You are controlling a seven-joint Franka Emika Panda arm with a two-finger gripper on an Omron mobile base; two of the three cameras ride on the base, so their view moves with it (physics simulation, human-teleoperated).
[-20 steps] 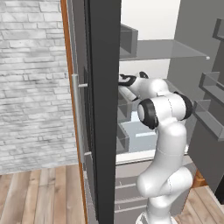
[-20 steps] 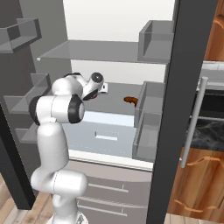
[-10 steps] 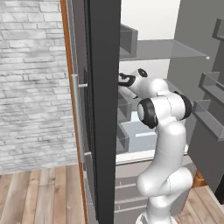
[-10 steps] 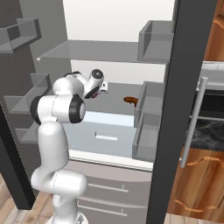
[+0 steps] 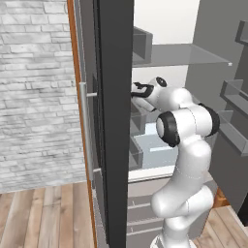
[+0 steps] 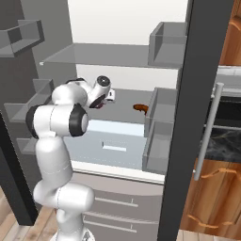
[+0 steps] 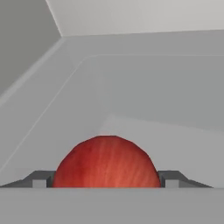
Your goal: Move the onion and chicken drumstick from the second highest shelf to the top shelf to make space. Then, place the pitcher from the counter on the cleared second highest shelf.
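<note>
In the hand view the red onion (image 7: 106, 162) sits between my two fingertips (image 7: 40, 179), which touch its sides. My gripper (image 7: 106, 183) is shut on the onion. In the base views the gripper (image 6: 109, 94) (image 5: 138, 90) reaches into the fridge just over the second highest shelf (image 6: 127, 100), a grey slab. The reddish-brown chicken drumstick (image 6: 140, 108) lies on that shelf, to the right of the hand. The top shelf (image 6: 103, 55) (image 5: 184, 53) is the thin glassy slab above. A strip of the black counter (image 6: 222, 143) shows at the far right. The pitcher is out of view.
The open dark fridge door (image 5: 114, 121) stands close on the arm's left. Grey door bins (image 6: 160, 132) hang on the right, one more (image 6: 167, 42) beside the top shelf. A pale drawer (image 6: 113, 136) sits below the shelf.
The jaws have come in a little onto the onion. The hand has crept slightly upward and back out of the fridge.
</note>
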